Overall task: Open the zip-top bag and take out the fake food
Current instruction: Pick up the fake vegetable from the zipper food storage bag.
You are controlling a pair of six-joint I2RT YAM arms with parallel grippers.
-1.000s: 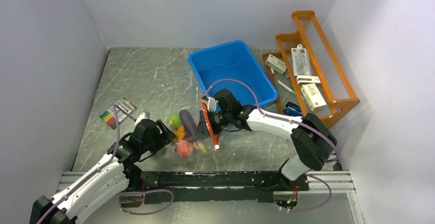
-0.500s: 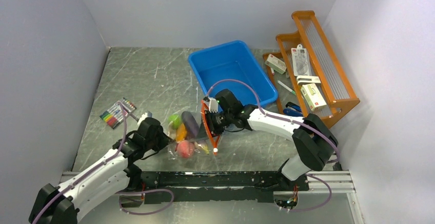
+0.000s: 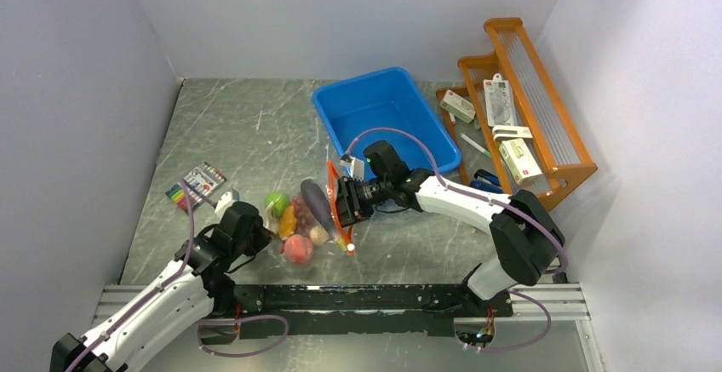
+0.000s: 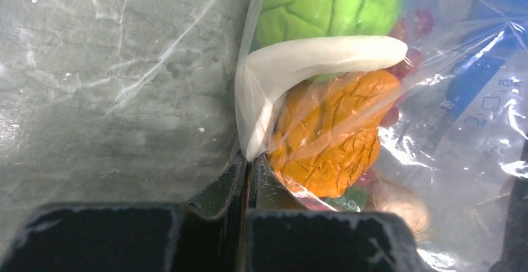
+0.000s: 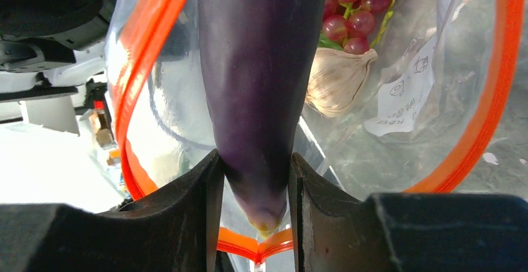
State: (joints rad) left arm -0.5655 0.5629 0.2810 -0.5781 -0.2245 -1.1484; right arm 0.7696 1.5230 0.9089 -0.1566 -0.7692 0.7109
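Clear plastic, the zip-top bag (image 3: 300, 219) lies on the grey table (image 3: 238, 134) between our two pincers, nearer than the blue bin (image 3: 383, 117). We see its red-orange zip strip (image 5: 492, 98) gaping open toward the right, where our right pincer (image 5: 252, 178) clamps the tip of the purple eggplant (image 5: 261, 66). At the bag's left end our left pincer (image 4: 244, 166) is pinched tight on the plastic edge. The other fake food (image 3: 297, 248) sits inside.
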